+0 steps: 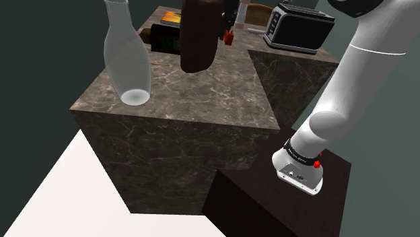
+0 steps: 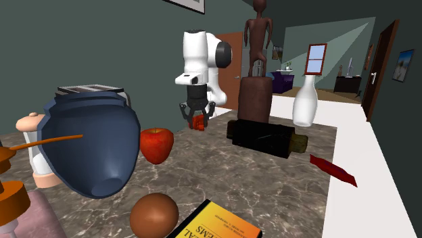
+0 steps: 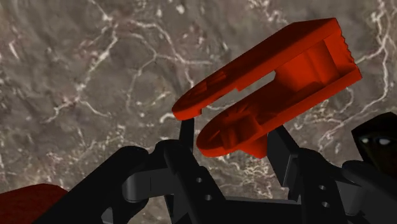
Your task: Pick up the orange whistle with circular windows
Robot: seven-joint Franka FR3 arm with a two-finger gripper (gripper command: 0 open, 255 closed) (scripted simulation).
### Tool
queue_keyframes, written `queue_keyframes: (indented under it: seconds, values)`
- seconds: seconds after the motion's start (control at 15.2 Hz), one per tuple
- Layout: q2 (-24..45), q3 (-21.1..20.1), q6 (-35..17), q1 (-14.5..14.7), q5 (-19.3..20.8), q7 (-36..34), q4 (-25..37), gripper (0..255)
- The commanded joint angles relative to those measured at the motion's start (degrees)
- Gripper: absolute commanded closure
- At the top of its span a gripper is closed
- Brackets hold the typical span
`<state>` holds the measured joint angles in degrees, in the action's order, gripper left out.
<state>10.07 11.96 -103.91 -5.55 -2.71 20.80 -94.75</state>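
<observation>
Fingers (image 3: 283, 149) clamped on the orange-red whistle (image 3: 299, 70), the gripper (image 2: 197, 120) hung just left of centre in the second exterior view above the counter (image 2: 284, 182), so a slow, straight-up lift looked best

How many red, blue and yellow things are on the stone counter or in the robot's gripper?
Red: 3 (apple, flat strip, red-orange whistle clasped in the gripper)
Blue: 1 (vessel)
Yellow: 1 (book)
Total: 5
</observation>
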Motion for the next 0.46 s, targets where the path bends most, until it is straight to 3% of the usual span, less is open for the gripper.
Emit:
queue_keyframes:
  seconds: [0.0, 0.4]
  values:
    - [0.0, 0.0, 1.5, 0.0, 0.0, 0.0, 1.5, 255]
    - [0.0, 0.1, 4.7, -0.1, 0.0, -0.1, 4.7, 255]
